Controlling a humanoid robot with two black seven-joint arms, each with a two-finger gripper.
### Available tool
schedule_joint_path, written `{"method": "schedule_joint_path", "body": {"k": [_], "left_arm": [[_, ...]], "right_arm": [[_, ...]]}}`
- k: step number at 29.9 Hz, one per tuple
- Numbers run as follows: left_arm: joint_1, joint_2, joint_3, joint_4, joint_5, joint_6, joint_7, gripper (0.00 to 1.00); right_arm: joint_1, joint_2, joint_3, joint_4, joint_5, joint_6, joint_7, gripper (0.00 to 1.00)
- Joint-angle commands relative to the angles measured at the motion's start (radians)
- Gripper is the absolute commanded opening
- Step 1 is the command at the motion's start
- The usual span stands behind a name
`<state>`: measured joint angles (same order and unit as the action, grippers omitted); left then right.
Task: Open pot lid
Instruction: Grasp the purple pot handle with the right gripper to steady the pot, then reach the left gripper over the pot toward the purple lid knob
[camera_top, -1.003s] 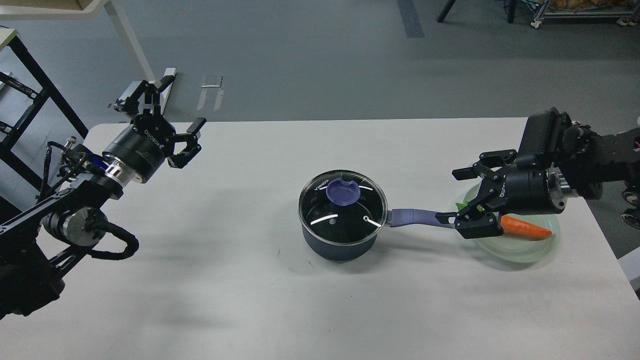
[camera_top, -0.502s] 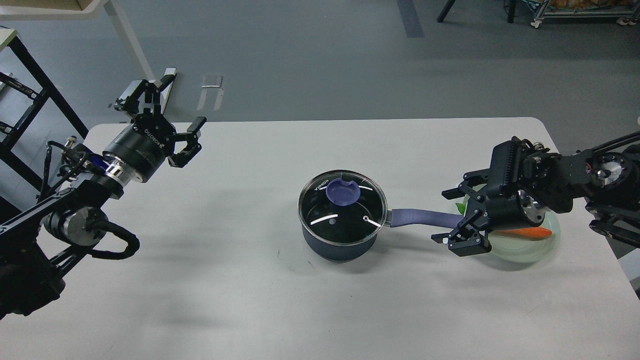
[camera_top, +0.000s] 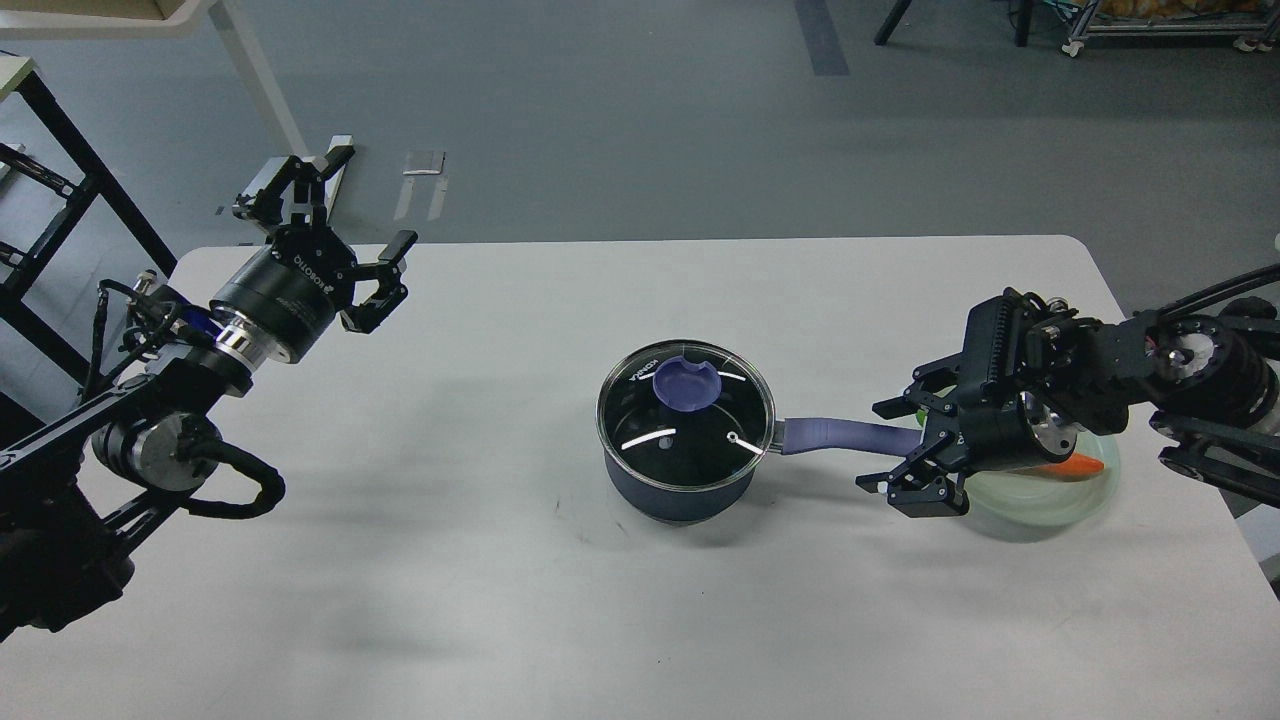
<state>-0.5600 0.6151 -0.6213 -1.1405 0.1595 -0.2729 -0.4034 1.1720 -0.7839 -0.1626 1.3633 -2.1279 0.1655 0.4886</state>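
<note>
While the glass lid (camera_top: 686, 418) sits seated on the dark blue pot (camera_top: 680, 492) near the middle of the white tabletop (camera_top: 500, 600), its round purple knob (camera_top: 684, 383) rests off-centre toward the far rim, and a small vent hole shows near the handle side. A purple handle (camera_top: 845, 436) runs rightward from the pot. Around the handle's end is the right gripper (camera_top: 900, 447), jaws spread to either side of it, not clenched. Behind that gripper lies a pale green plate (camera_top: 1050, 500) holding a carrot (camera_top: 1082, 465). Well apart at the far left, the left gripper (camera_top: 352, 205) hangs with jaws released, holding nothing.
</note>
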Motion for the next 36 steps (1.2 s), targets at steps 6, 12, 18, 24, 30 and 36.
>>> {"method": "schedule_joint_path", "body": {"k": [6, 12, 18, 24, 30, 36], "left_arm": [[0.0, 0.0, 0.0, -0.004, 0.0, 0.001, 0.0, 0.99], [0.0, 0.0, 0.0, -0.004, 0.0, 0.001, 0.0, 0.99], [0.0, 0.0, 0.0, -0.01, 0.0, 0.003, 0.0, 0.99], [0.0, 0.002, 0.002, -0.015, 0.008, 0.003, 0.0, 0.99], [-0.004, 0.002, -0.002, -0.015, 0.109, -0.003, 0.0, 0.99], [-0.089, 0.003, 0.005, -0.015, 0.444, -0.031, 0.0, 0.99]], "right_arm": [[-0.003, 0.014, -0.006, -0.015, 0.0, -0.001, 0.0, 0.57], [-0.008, 0.015, -0.008, -0.018, 0.0, -0.017, 0.0, 0.48], [-0.006, 0.017, -0.008, -0.023, 0.0, -0.018, 0.0, 0.39], [-0.006, 0.015, -0.008, -0.023, 0.002, -0.018, 0.0, 0.31], [-0.006, 0.015, -0.008, -0.021, 0.013, -0.018, 0.0, 0.28], [-0.006, 0.015, -0.008, -0.021, 0.013, -0.018, 0.0, 0.28]]}}
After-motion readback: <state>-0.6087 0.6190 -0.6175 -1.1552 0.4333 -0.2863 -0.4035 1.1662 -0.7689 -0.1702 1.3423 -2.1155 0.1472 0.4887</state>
